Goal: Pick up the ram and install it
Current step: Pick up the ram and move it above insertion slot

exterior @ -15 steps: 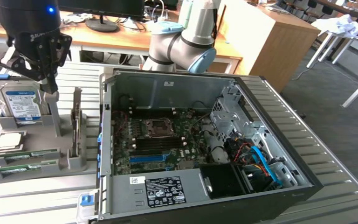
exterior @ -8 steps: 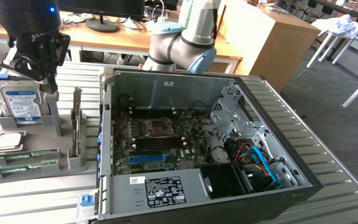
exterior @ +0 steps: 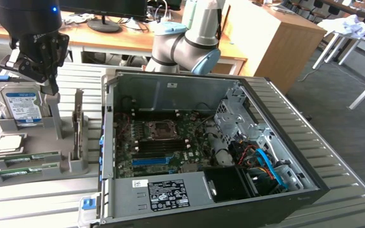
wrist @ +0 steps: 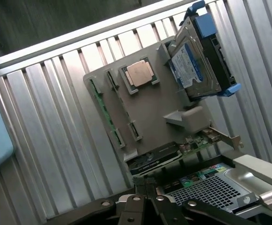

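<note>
Two rams, green sticks, stand on edge in the nearest slots of the gray holder. That's at the exterior view's left, on the slatted metal tabletop. Nothing is touching the rams.

Just beside the holder, to the exterior view's right, stands the open computer case. I can see a labelled power supply at its near end. Past that is the motherboard, with a blue slot toward its near edge.

Farther back on the holder, a processor chip sits in its square pocket. An expansion card stands on edge along the side next to the case. Farther still, the hard drive with the blue-and-white label stands upright in a blue bracket.

Over that far part of the holder hangs my end effector. Its fingers are pinched narrow, tips together, with nothing between them. In the wrist view it looks down on the holder from above, well apart from the rams. In the exterior view the fingertips sit just beside the hard drive's right edge, and I cannot tell whether they touch it.

Behind the case I see the arm, with its gray and blue joints. Beyond it are wooden desks.
</note>
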### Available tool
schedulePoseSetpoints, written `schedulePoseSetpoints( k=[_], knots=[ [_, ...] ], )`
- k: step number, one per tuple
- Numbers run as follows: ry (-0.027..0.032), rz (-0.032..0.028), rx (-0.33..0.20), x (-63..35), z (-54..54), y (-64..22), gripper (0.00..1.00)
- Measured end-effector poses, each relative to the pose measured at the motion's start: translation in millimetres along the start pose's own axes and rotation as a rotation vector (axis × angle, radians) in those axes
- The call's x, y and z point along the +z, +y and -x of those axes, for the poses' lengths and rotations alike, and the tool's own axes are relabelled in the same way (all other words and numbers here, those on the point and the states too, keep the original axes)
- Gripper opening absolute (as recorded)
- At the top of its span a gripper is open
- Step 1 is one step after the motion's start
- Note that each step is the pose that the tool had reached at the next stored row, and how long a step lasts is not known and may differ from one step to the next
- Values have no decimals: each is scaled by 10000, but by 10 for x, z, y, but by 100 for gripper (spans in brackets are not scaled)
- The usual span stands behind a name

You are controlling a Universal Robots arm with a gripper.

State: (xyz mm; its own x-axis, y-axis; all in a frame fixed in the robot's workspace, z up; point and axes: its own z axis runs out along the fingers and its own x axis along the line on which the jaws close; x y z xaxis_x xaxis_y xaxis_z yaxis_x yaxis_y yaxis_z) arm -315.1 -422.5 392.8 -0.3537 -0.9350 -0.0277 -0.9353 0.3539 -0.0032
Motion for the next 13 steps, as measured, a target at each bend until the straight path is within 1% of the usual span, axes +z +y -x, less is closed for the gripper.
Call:
schedulePoseSetpoints(
  k=[13],
  knots=[
    [-3, 34, -1199, 0, -2, -1, 10]
  ],
)
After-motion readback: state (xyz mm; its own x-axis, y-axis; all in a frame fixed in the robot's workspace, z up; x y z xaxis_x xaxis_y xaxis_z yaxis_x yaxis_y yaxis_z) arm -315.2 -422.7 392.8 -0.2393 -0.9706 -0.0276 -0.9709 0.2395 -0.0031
